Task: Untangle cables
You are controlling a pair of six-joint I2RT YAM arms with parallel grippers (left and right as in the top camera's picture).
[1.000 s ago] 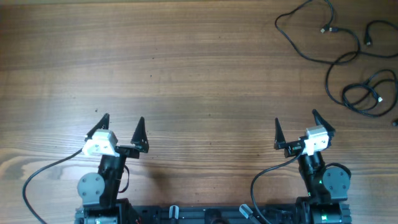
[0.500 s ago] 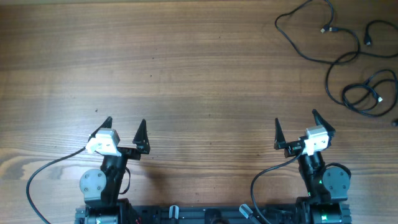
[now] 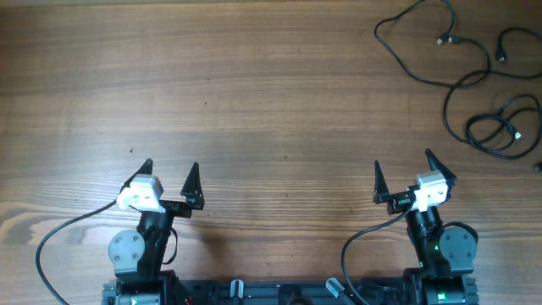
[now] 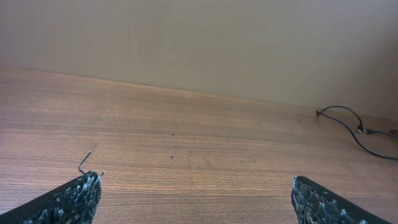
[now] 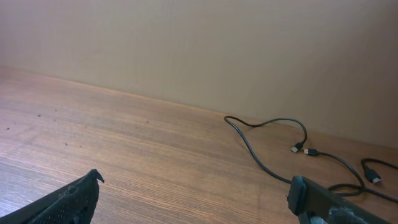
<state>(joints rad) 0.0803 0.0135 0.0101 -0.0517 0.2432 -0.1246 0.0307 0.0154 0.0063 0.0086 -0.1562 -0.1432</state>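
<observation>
While both arms sat low at the near edge of the table (image 3: pixel 254 85), I had the left gripper (image 3: pixel 169 165) and the right gripper (image 3: pixel 403 161) with jaws spread wide and nothing between them. The cables (image 3: pixel 474 76) lay in the far right corner, well apart from either gripper and nearer my right arm. They showed as a long wandering strand with small plug ends (image 3: pixel 446 40), and below it a tighter coil (image 3: pixel 500 127) where strands crossed one another. Some cord ran past the right edge of the overhead view, so I could not tell how much lay beyond it.

Reach was my first worry. The left arm would have to cross most of the table, and two arms converging on one corner could knock into each other. The cords were thin and lay flat on the wood, so a low approach risked scraping the fingertips on the surface, and a high one risked closing on air. At the coil I judged it easy to pinch two crossing strands at once, and pulling then would tighten the snarl rather than free it. A hard tug might also drag the unseen part off the table.
</observation>
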